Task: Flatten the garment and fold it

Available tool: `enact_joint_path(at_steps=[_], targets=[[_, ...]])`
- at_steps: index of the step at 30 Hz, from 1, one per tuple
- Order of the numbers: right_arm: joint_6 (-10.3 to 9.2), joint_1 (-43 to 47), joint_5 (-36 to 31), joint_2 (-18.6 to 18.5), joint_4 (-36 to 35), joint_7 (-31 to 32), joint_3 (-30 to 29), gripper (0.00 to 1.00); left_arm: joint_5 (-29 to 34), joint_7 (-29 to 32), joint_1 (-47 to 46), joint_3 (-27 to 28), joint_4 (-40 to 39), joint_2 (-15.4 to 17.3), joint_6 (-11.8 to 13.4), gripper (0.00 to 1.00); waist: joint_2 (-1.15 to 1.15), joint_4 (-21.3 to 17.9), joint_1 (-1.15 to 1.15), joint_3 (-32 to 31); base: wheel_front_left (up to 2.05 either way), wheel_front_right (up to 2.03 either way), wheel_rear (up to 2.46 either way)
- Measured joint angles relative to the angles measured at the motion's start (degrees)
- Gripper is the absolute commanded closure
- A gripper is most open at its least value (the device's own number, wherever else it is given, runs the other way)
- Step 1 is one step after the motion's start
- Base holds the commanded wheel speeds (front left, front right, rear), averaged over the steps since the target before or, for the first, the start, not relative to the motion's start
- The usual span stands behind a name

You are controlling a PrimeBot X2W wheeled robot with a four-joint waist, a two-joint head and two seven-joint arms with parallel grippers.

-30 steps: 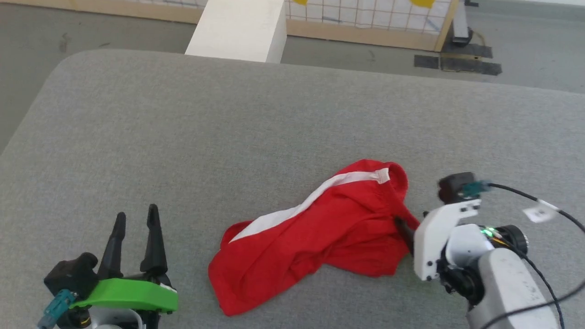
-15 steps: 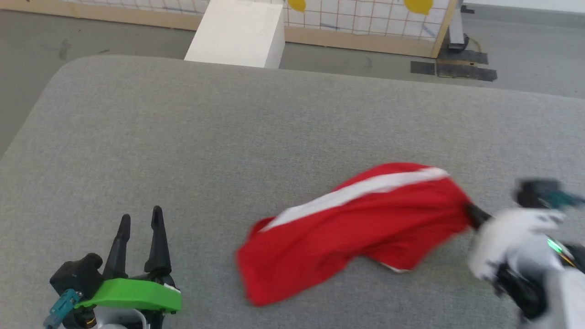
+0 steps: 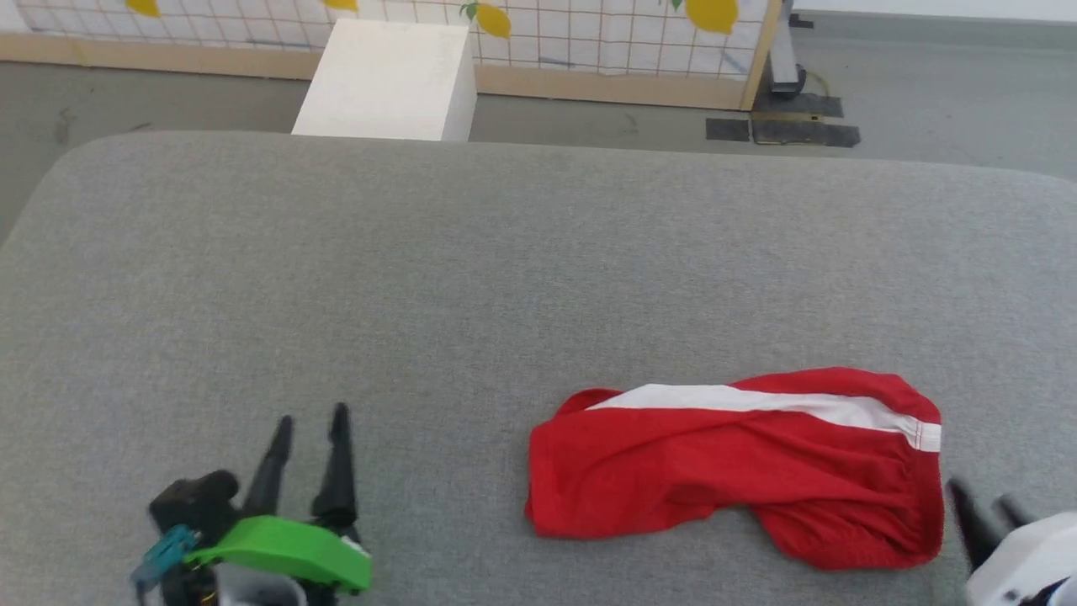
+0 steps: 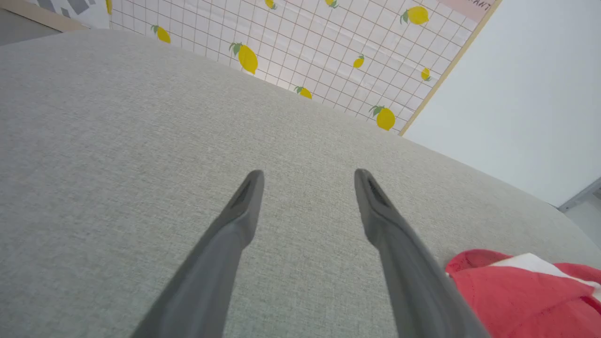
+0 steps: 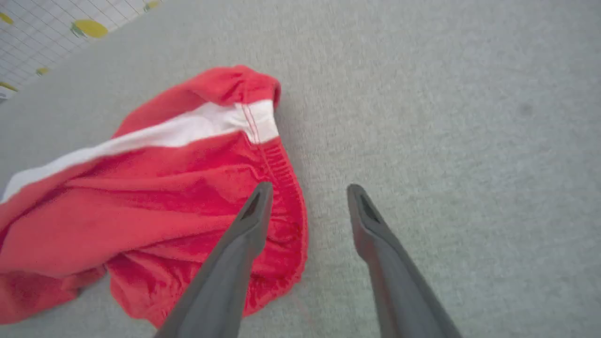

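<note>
**Head view:** The garment (image 3: 740,471) is seen lying stretched sideways on the grey padded surface (image 3: 421,278), with its white stripe along the far edge. The left gripper (image 3: 310,417) is found well to the left of the garment, its fingers spread and nothing between them. The right gripper (image 3: 983,497) is seen just beside the garment's right end, its two tips apart. A white box (image 3: 387,80) and a lemon-patterned panel (image 3: 589,34) are set well beyond the garment.

**Left wrist view:** The left gripper (image 4: 308,173) is shown spread over bare grey fabric. The garment (image 4: 516,291) is seen beside one finger; contact cannot be told.

**Right wrist view:** The right gripper (image 5: 310,188) is shown spread, with nothing pinched. One finger (image 5: 235,253) is seen across the gathered edge of the garment (image 5: 164,188), the other over bare surface beside it.
</note>
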Motion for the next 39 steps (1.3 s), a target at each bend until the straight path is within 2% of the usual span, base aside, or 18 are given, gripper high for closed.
enact_joint_path(at_steps=[2,4,5,6,10,14,18,19,20,26,33,36,39], targets=[[0.0,-1.6,-0.6,-0.1,-0.1,-5.1,-1.8,0.0,-0.9,3.3,-0.9,-2.0,0.0,0.0,0.0,0.0,0.0,-0.4,0.0,-0.2,0.0,0.0,0.0],[0.0,-2.7,-1.3,-0.1,0.1,-7.6,-3.0,0.0,-2.2,7.8,-2.7,-4.5,-0.1,-0.1,0.0,0.0,0.0,-0.6,0.0,-0.3,0.0,0.0,0.0],[0.0,-3.2,-1.5,-0.1,0.4,-8.7,-3.4,0.0,-3.6,11.0,-3.9,-6.2,0.0,-0.3,0.0,0.0,0.0,-0.7,0.0,-0.2,0.0,0.0,0.0],[0.0,-3.9,-2.0,-0.2,0.9,-9.4,-3.5,0.0,-4.7,17.2,-6.3,-9.0,0.6,-0.5,0.0,0.0,0.0,-1.0,0.0,-0.1,0.0,0.0,0.0],[0.0,-4.7,-2.0,-0.1,2.4,-10.1,-2.8,0.0,-6.5,30.6,-9.4,-14.5,3.4,-1.3,0.6,0.0,0.0,-1.8,0.0,0.3,0.0,0.0,0.0],[0.0,-4.8,-1.8,-0.1,3.5,-10.9,-1.8,0.0,-6.9,35.8,-11.0,-17.1,4.9,-1.6,1.1,0.0,0.0,-2.8,0.0,0.9,0.0,0.0,0.0],[0.0,-5.0,-1.8,-0.1,4.2,-11.7,-1.2,0.0,-7.6,36.5,-11.4,-18.7,6.3,-1.7,1.0,0.0,0.0,-3.7,0.0,1.7,0.0,0.0,0.0],[0.0,-5.1,-1.8,-0.1,4.2,-11.8,-1.3,0.0,-7.6,36.0,-11.4,-18.9,6.5,-1.7,1.0,0.39,0.0,-3.8,0.0,1.9,0.0,0.0,0.0],[0.0,-5.2,-1.8,-0.1,4.3,-11.9,-1.3,0.0,-7.4,34.9,-11.5,-19.1,6.6,-1.8,1.0,0.98,0.0,-3.9,0.0,2.1,0.0,0.0,0.0],[0.0,-5.5,-1.8,-0.1,4.8,-12.4,-1.1,0.0,-10.4,27.1,-13.5,-17.5,5.0,-1.9,0.5,1.0,0.0,-3.6,0.0,2.7,0.0,0.0,0.0],[0.0,-6.2,-1.8,-0.1,5.6,-12.6,0.5,0.0,-13.2,18.8,-21.2,-11.8,0.0,-1.8,0.4,1.0,0.0,-1.8,0.0,2.4,0.0,0.0,0.0],[0.0,-6.8,-1.8,-0.1,5.8,-12.8,1.0,0.0,-13.6,17.9,-23.0,-9.5,-2.6,-0.8,0.8,1.0,0.0,-1.0,0.0,2.0,0.0,0.0,0.0],[0.0,-7.3,-1.8,-0.1,6.3,-12.8,1.9,0.0,-13.2,19.7,-21.1,-8.8,-4.3,1.5,2.9,1.0,0.0,-0.7,0.0,1.5,0.0,0.0,0.0]])
